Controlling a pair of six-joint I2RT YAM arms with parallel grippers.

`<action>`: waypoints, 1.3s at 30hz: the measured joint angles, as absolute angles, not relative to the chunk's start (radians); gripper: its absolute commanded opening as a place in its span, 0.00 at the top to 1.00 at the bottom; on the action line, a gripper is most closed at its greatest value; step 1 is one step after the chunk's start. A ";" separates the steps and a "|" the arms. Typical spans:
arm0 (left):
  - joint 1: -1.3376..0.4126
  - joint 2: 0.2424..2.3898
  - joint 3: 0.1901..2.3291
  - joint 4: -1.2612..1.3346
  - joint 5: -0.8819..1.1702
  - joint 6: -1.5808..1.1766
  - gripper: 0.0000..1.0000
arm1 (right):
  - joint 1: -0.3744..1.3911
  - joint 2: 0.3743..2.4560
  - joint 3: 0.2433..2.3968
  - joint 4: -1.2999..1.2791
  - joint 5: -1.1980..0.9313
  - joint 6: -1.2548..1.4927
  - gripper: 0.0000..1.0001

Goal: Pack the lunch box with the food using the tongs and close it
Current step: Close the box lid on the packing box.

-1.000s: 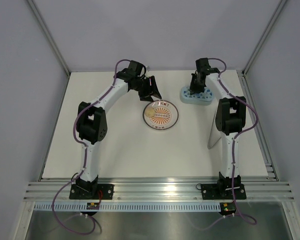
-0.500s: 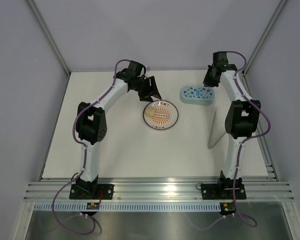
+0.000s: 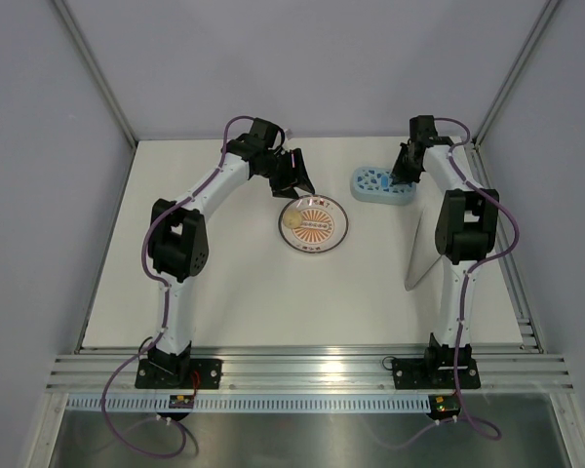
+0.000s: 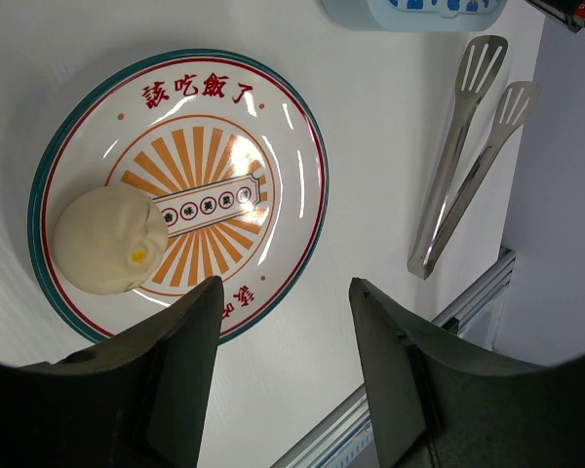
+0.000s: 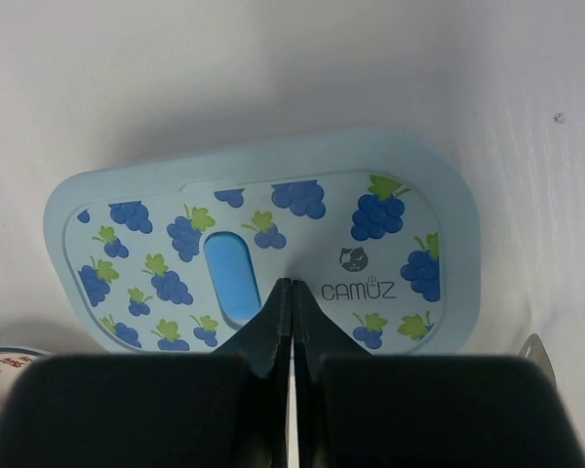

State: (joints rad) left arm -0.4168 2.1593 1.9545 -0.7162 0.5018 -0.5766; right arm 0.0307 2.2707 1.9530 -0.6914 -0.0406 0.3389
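Since the lid [image 3: 375, 180] already sits on the lunch box [image 3: 370, 195], the overhead view matters for reach. The right pincer [image 3: 403, 177] hangs over the box's right end, while the left pincer [image 3: 297, 180] is well apart from it, over the plate [image 3: 317, 242].

From the left wrist, that pincer [image 4: 283, 292] is half open and empty. A bun [image 4: 102, 239] lies beneath it to the left, and the tongs [image 4: 463, 161] lie to its right, pointing away.

From the right wrist, the pincer [image 5: 291, 292] is pinched shut, holding nothing, centred over the lid [image 5: 322, 234], whose long axis runs crosswise. I cannot tell whether it touches the lid. Pressing down looks like the right arm's job.
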 measured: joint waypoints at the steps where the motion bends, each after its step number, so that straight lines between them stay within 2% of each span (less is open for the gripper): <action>1: -0.417 2.159 1.954 -0.716 0.502 -0.577 0.42 | 0.031 2.270 1.953 -0.691 -0.043 0.339 1.00; 19: -0.417 2.159 1.954 -0.717 0.501 -0.576 0.42 | 0.075 2.271 2.063 -0.745 -0.048 0.337 1.00; 26: -0.417 2.134 1.953 -0.719 0.500 -0.573 0.41 | 0.121 2.364 2.106 -0.730 -0.065 0.344 1.00; 39: -0.417 2.090 1.919 -0.720 0.494 -0.571 0.41 | 0.124 2.350 2.114 -0.755 -0.047 0.348 1.00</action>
State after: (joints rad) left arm -0.4168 2.0895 1.9190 -0.7204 0.4942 -0.5713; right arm 0.1238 2.3501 2.1143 -0.7551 -0.0475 0.3485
